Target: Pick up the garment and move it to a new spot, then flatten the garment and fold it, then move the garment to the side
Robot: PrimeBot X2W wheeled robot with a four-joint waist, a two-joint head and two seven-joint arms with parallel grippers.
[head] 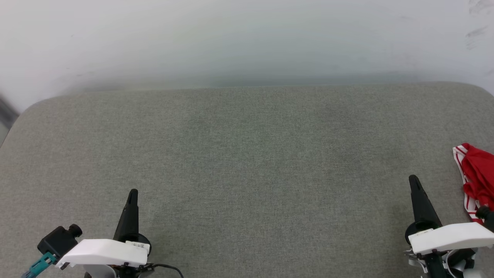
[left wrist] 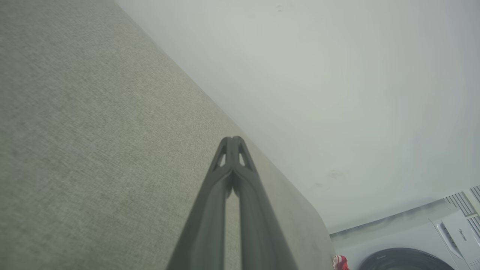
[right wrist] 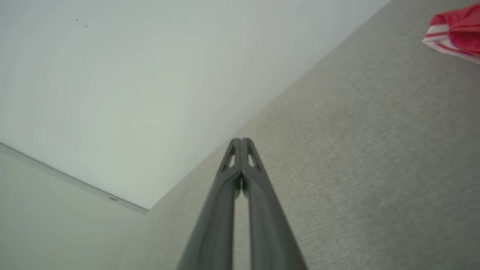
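The dark two-fingered left gripper (left wrist: 233, 141), jaws pressed together, hangs over the grey fabric-covered bench (left wrist: 75, 131). A red-and-white scrap of garment (left wrist: 339, 263) shows at its corner, near a white washing machine (left wrist: 420, 232).

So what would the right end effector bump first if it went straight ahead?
Probably the white wall past the far edge of the grey fabric surface, though depth is unclear. The garment lies off to its side.

Red garment (head: 478, 170), white-and-red striped trim; grey-green woven cushion (head: 247, 154); white wall (head: 247, 38).

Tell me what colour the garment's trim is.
White with red stripes; the garment shows best in the head view.
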